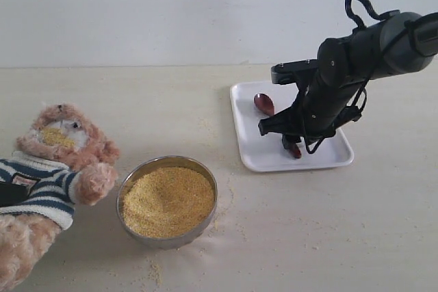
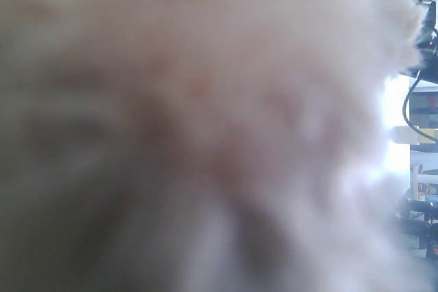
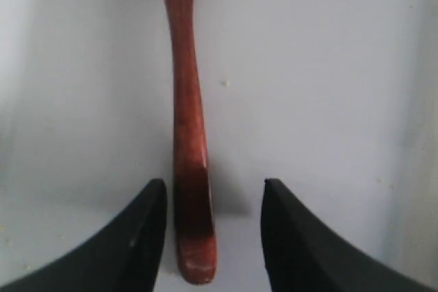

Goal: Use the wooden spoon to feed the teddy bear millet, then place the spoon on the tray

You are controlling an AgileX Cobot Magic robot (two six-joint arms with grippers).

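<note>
Blurred tan-pink fur of the fuzzy plush teddy bear is filling my left camera, hiding my left fingers. My right fingers are standing spread, straddling the slim handle of the glossy reddish-brown wooden spoon, which is lying on the flat white rectangular tray, and gripping nothing.

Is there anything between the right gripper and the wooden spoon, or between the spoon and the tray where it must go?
Nothing visible stands in the way. The wooden spoon already lies on the tray. Its handle sits between the open fingers of the right gripper, with only bare tray around it.
</note>
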